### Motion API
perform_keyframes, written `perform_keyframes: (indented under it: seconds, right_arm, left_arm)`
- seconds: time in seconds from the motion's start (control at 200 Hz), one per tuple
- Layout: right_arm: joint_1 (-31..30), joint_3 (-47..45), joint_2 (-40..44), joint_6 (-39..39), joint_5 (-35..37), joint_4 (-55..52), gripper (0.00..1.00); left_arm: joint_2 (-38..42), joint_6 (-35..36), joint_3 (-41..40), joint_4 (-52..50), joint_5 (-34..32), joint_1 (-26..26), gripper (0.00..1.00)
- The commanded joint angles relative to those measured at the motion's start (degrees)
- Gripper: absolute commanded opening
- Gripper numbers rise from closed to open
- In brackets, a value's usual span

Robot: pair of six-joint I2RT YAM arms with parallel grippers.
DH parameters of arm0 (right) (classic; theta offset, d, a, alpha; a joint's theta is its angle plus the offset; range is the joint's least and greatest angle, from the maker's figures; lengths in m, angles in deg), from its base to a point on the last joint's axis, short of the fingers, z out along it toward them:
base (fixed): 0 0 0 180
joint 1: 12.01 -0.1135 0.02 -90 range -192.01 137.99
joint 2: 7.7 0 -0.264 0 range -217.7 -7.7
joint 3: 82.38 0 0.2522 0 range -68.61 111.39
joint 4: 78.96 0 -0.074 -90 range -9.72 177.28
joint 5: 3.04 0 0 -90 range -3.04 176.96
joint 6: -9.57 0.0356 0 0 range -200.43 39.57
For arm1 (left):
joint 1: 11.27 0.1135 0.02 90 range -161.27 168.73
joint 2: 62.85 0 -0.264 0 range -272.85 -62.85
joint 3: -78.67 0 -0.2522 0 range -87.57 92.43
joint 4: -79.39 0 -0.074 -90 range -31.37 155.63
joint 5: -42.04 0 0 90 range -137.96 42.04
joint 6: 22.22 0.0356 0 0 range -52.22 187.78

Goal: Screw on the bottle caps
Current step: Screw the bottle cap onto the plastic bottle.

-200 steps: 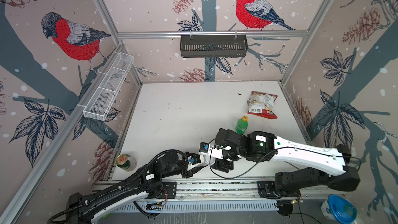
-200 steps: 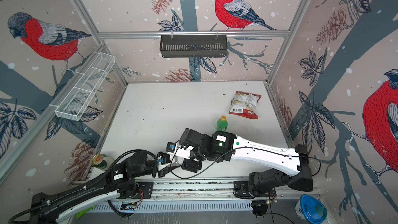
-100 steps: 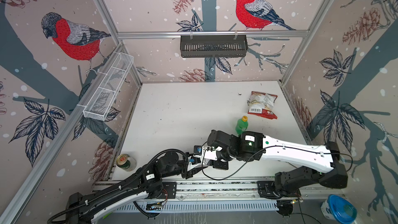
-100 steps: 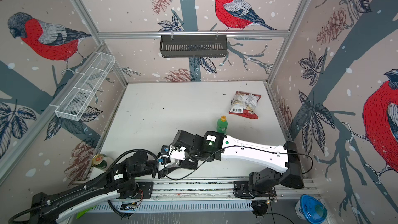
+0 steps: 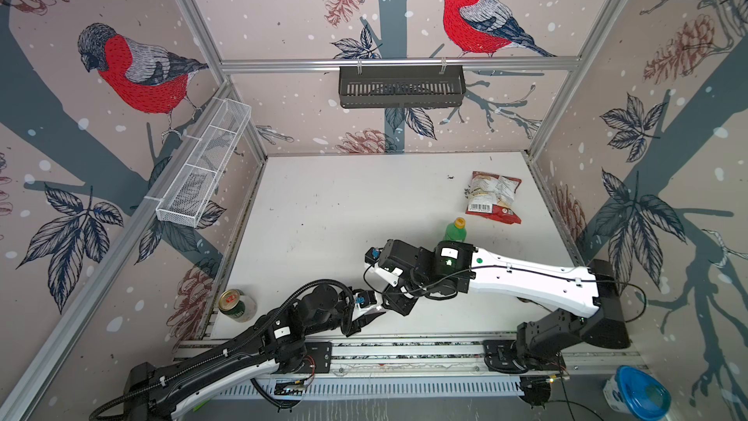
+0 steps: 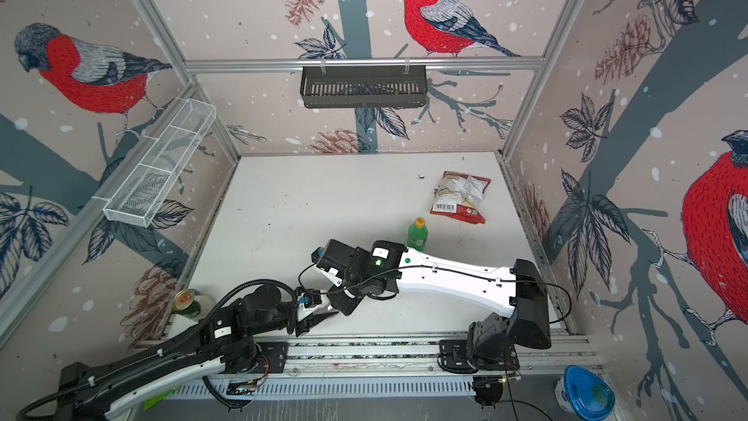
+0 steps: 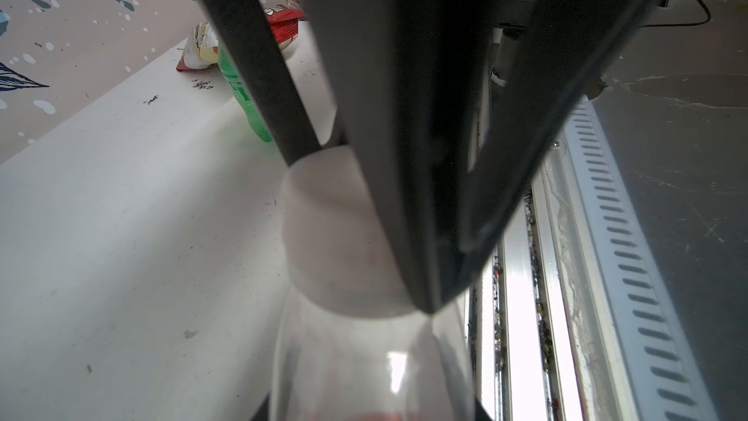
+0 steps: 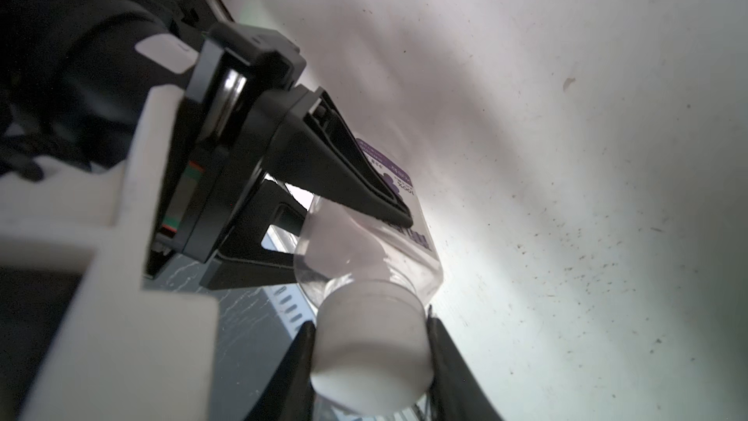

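Observation:
My left gripper (image 5: 370, 313) is shut on the clear squarish bottle (image 8: 396, 245), held near the table's front edge; its black fingers (image 8: 352, 180) press the labelled sides. The white cap (image 8: 370, 342) sits on this bottle's neck, and my right gripper (image 8: 370, 330) is shut on it, one finger on each side. The left wrist view shows the same cap (image 7: 336, 236) above the clear bottle (image 7: 364, 358), with a right finger (image 7: 259, 54) reaching it. The green bottle (image 5: 455, 232) stands upright behind my right arm with the orange-yellow cap (image 5: 460, 221) on top, in both top views.
A red and white snack bag (image 5: 494, 196) lies at the back right of the white table (image 5: 344, 204). A green-and-gold can (image 5: 234, 303) stands on the table's front left corner. A black basket (image 5: 400, 87) and a white wire basket (image 5: 202, 164) hang on the walls.
My right arm has shifted left toward the left gripper, its wrist has turned, and its jaws have narrowed round the white cap. The left arm has stayed still.

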Motion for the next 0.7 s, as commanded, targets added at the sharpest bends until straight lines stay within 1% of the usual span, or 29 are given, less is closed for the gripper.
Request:
perform_keyframes:
  seconds: [0.0,0.03,0.095,0.14,0.2,0.285,0.39,0.46,0.57,0.695]
  right_arm:
    - [-1.86,-0.56,2.58,2.92,6.62,6.49,0.55]
    - [-2.36,-1.23,3.97,0.52,8.49,5.74,0.61]
    - [-2.48,-3.08,7.33,-5.37,9.02,4.23,0.71]
    - [-2.49,-4.70,9.76,-9.52,9.49,3.49,0.75]
    - [-2.46,-6.89,12.90,-15.79,7.48,3.43,0.78]
    - [-2.65,-8.31,15.61,-23.54,4.95,3.78,0.78]
    - [-2.45,-7.61,15.59,-31.37,3.47,2.41,0.78]
    - [-2.14,-6.16,13.66,-35.67,4.45,0.61,0.77]
    - [-2.05,-2.27,9.15,-39.44,4.23,-2.84,0.72]
    - [-2.61,-1.90,7.06,-40.63,3.09,-1.45,0.66]
  left_arm:
    - [0.06,0.16,0.49,7.13,2.17,-0.14,0.37]
    - [0.00,0.25,0.49,7.13,2.29,-0.09,0.37]
    - [-0.02,0.34,0.51,7.02,2.54,-0.09,0.37]
    - [-0.09,0.34,0.58,7.00,2.64,-0.13,0.37]
    - [-0.22,0.43,0.58,6.89,2.88,-0.10,0.37]
    - [-0.28,0.45,0.63,6.85,3.30,-0.10,0.37]
    - [-0.84,0.26,0.75,6.78,4.38,-0.09,0.37]
    - [-1.18,0.03,0.76,6.78,5.25,-0.09,0.37]
    - [-1.51,-0.26,0.78,6.54,6.16,-0.13,0.36]
    - [-1.70,-0.45,0.81,6.52,6.66,-0.09,0.37]
